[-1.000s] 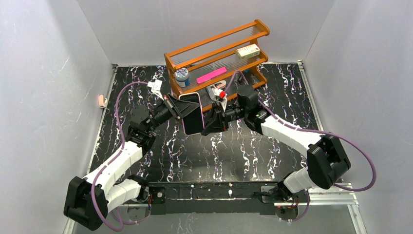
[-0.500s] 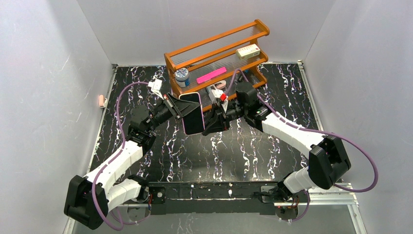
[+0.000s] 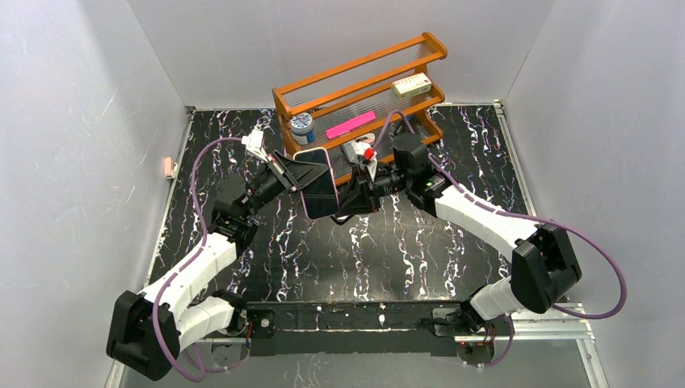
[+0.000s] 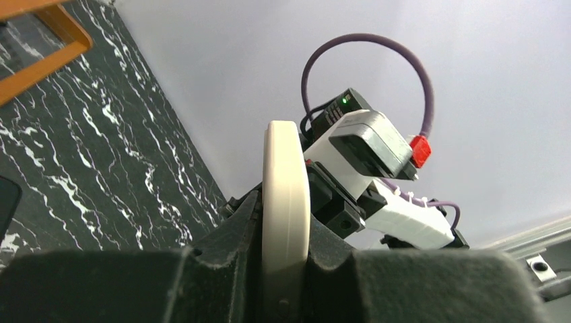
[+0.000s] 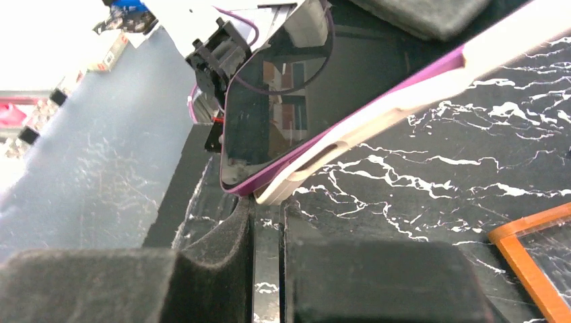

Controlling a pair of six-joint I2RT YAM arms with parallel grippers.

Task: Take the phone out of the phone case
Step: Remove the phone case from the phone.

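Observation:
The phone [image 3: 317, 182], with a dark screen and purple rim, sits in a cream phone case and is held in the air over the middle of the table. My left gripper [image 3: 300, 172] is shut on the case's upper left side; the left wrist view shows the cream case edge [image 4: 286, 175] pinched between the jaws of that gripper [image 4: 286, 262]. My right gripper [image 3: 346, 202] is at the lower right corner. In the right wrist view its nearly closed fingertips [image 5: 269, 202] pinch the cream case [image 5: 404, 101] corner, and the purple phone [image 5: 283, 101] rim sits slightly off the case there.
An orange wire rack [image 3: 363, 89] stands at the back, just behind the phone, holding a blue-lidded jar [image 3: 301, 124], a pink flat item [image 3: 350, 124] and a small box [image 3: 410, 84]. A small pink object [image 3: 168, 167] is on the left wall.
The phone has tilted and risen slightly towards the rack in my left gripper. My right gripper has followed up and left, staying at the lower corner.

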